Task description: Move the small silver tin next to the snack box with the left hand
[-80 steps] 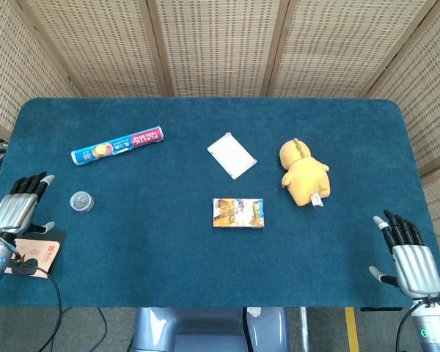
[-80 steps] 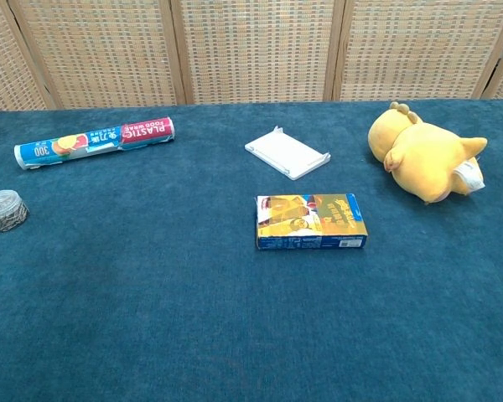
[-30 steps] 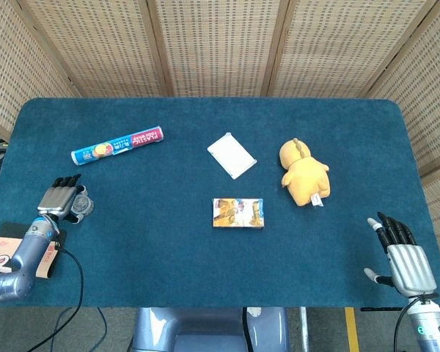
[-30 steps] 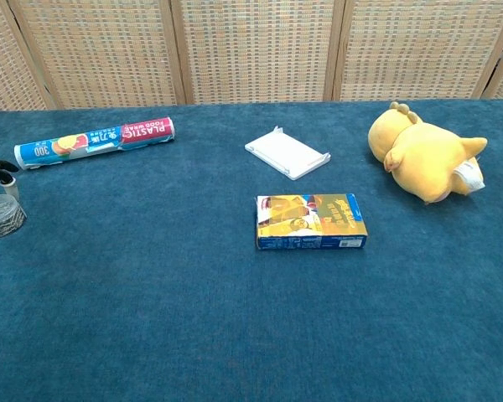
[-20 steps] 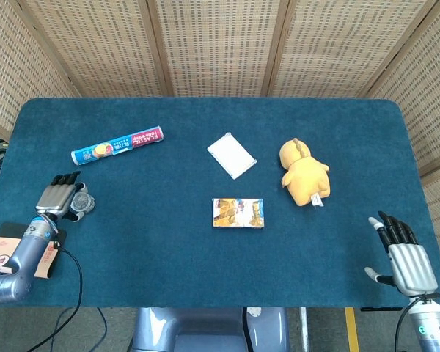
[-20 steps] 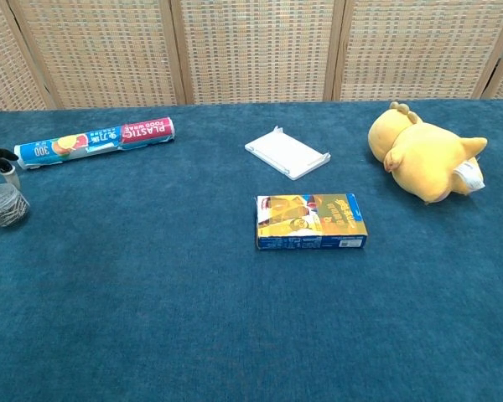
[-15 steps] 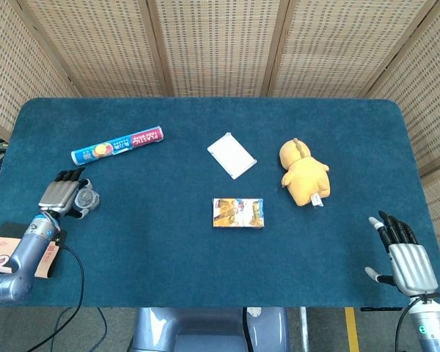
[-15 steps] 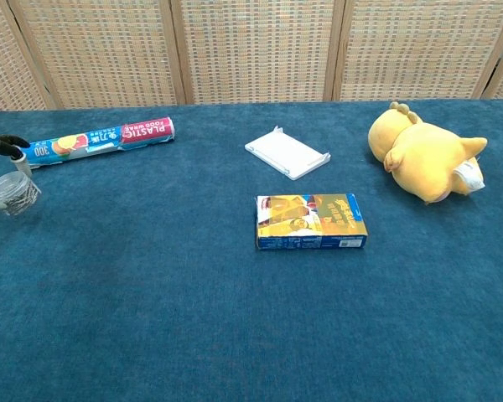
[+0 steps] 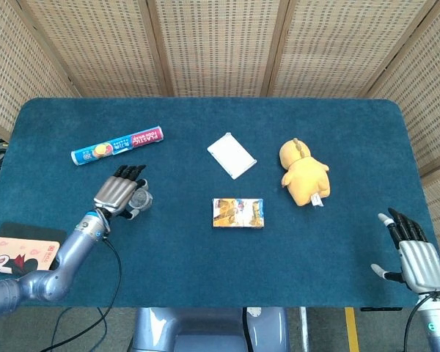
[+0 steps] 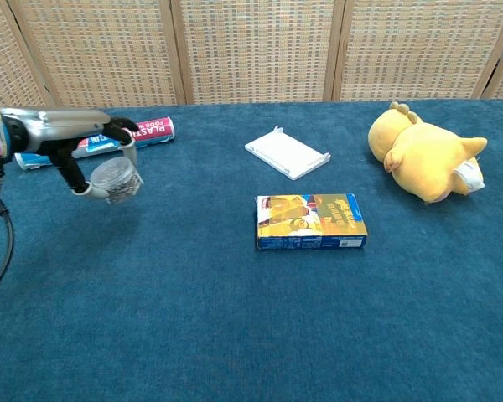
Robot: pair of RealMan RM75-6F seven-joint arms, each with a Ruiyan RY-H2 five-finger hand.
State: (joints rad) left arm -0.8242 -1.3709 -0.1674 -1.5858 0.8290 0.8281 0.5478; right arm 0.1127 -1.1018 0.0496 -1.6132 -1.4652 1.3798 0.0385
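My left hand (image 9: 119, 193) grips the small silver tin (image 10: 116, 180) and carries it above the blue cloth, well left of the snack box (image 9: 238, 213). In the chest view the left hand (image 10: 88, 156) wraps the tin from above and behind. The tin (image 9: 140, 199) peeks out past the fingers in the head view. The snack box (image 10: 311, 222) lies flat near the middle of the table. My right hand (image 9: 414, 253) hangs open at the table's front right corner, holding nothing.
A plastic-wrap roll (image 9: 118, 145) lies at the back left, partly behind my left arm in the chest view. A white card holder (image 9: 232, 155) sits behind the snack box. A yellow plush duck (image 9: 303, 172) lies to the right. A cartoon pad (image 9: 15, 252) sits at the front left edge.
My left hand closed on the tin at the far left, lifted it and carried it rightward toward the table's middle. The right hand barely shifted.
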